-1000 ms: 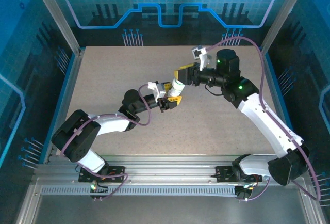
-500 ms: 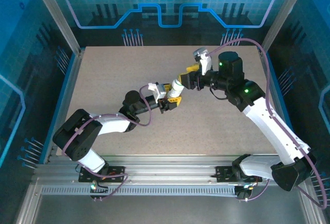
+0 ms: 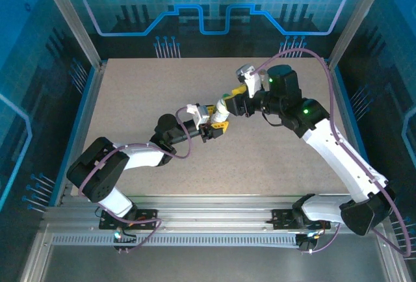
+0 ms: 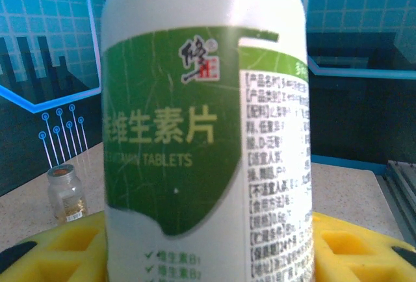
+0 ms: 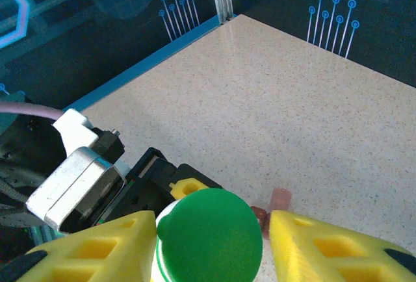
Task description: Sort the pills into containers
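Right gripper (image 5: 211,227) has swung in and now straddles the green cap (image 5: 209,238) of the pill bottle (image 4: 201,132) pinched by the left gripper (image 3: 216,126); contact unclear, uncapping likely next; reddish box (image 5: 281,199), maybe a container, sits on the table (image 5: 312,100) beneath

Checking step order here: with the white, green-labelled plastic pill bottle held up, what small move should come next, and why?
Probably close the right gripper on the round green cap and twist: its yellow fingers flank it while the left gripper clamps the white green-labelled plastic bottle.
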Tool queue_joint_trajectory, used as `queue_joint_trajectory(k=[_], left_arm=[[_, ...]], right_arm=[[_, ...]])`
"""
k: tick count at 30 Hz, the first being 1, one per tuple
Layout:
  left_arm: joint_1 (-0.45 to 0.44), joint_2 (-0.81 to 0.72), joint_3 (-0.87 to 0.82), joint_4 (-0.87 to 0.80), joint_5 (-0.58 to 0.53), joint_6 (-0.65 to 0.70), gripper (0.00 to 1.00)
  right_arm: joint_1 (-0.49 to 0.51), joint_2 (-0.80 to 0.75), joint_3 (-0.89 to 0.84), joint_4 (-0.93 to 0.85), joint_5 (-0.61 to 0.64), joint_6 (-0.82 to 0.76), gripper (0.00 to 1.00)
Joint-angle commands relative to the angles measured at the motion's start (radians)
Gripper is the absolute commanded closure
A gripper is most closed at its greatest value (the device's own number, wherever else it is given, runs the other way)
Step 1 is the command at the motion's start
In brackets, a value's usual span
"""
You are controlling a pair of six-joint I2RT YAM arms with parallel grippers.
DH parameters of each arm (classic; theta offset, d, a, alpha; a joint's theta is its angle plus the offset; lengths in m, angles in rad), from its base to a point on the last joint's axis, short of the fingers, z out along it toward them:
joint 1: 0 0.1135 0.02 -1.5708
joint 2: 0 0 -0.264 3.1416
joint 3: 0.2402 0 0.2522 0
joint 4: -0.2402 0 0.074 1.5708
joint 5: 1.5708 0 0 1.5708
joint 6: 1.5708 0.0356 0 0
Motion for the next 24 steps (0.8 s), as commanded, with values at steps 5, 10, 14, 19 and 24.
queue_joint_trajectory(k=[5, 10, 14, 19, 24], left_arm=[[-0.006, -0.003, -0.002, 0.050, 0.017, 0.004, 0.77], [-0.005, -0.013, -0.009, 0.055, 0.023, 0.008, 0.77], [-0.006, -0.021, -0.013, 0.054, 0.026, 0.011, 0.77], [-0.005, -0.026, -0.019, 0.060, 0.031, 0.010, 0.77], [-0.005, -0.030, -0.026, 0.062, 0.037, 0.010, 0.77]], right_arm=[[0.021, 0.011, 0.053, -0.036, -0.023, -0.033, 0.46], [0.027, 0.031, 0.080, -0.084, -0.005, -0.070, 0.47], [0.034, 0.037, 0.101, -0.122, 0.045, -0.098, 0.54], [0.036, 0.056, 0.143, -0.197, 0.135, -0.139, 0.58], [0.035, 0.059, 0.179, -0.228, 0.141, -0.158, 0.61]])
